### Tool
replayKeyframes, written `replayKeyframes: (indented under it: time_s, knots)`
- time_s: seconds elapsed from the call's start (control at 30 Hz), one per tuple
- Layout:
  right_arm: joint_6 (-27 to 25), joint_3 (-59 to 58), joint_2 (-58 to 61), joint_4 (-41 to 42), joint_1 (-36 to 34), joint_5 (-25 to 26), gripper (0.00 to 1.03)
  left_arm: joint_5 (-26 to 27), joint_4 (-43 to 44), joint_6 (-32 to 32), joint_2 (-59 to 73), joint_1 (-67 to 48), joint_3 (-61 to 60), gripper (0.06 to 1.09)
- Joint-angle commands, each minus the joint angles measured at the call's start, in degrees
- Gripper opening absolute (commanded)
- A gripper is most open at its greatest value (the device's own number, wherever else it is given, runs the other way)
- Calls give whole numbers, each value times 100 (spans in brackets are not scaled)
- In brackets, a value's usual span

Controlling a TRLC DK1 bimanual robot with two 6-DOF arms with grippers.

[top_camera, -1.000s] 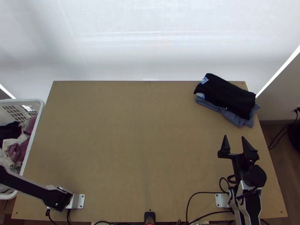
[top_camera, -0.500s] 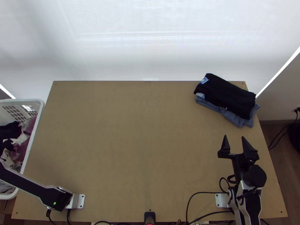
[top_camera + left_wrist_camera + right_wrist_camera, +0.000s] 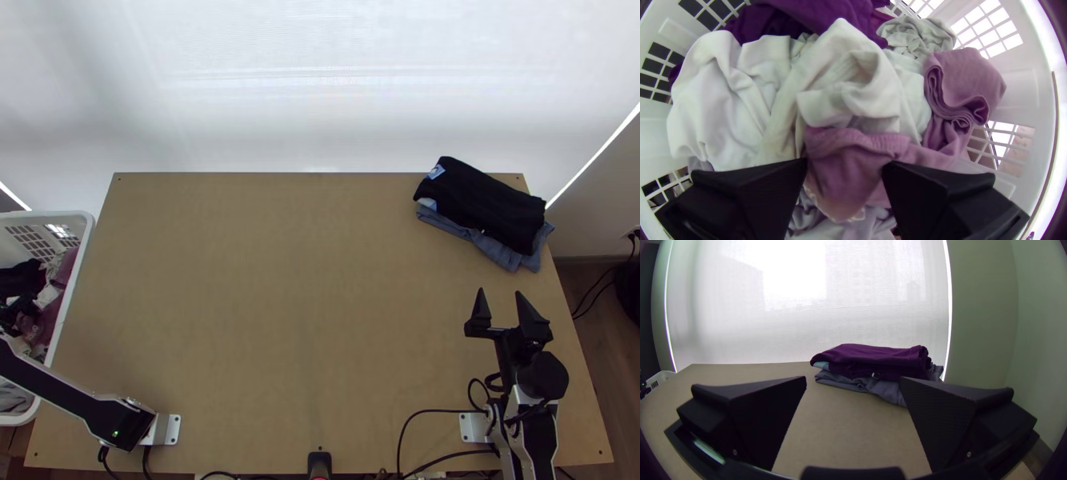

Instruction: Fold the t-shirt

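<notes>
Left and right jaws stand apart; within the edges of the basket [image 3: 1027, 95], the left ones could snag white cloth [image 3: 862, 91] with mauve cloth [image 3: 842, 158], since they overlap.

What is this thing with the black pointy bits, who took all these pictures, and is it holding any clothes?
It's a robot with two arms, a left arm and a right arm. Each ends in a tool with two black fingers for picking things up.

One picture looks down from high above the wooden table. The other two come from little cameras on the robot's wrists, so the black fingers show close up.

On the table lies a folded dark cloth on top of a blue-grey one. Beside the table is a white basket of crumpled clothes.

The left tool is at the basket, and the right tool points toward the folded pile. Both have their fingers apart, so neither seems to be holding anything.
</notes>
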Motion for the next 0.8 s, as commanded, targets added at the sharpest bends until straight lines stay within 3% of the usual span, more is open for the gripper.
replayKeyframes:
  time_s: [0.0,0.03,0.07,0.27,0.57,0.77]
  knots:
    - [-25,-55,-16,92,-24,24,98,71,320,98,194,-16,82,37]
    - [-25,-55,-16,92,-24,24,98,71,408,106,133,-7,82,18]
    - [-25,-55,-16,92,-24,24,98,71,435,115,54,-7,99,10]
    - [-25,-55,-16,92,-24,24,98,608,268,10,-1106,-16,47,10]
    - [-25,-55,-16,92,-24,24,98,1469,-40,-878,-2759,-59,758,10]
    - [-25,-55,-16,92,-24,33,98,1636,-31,-1493,-3330,-51,1585,10]
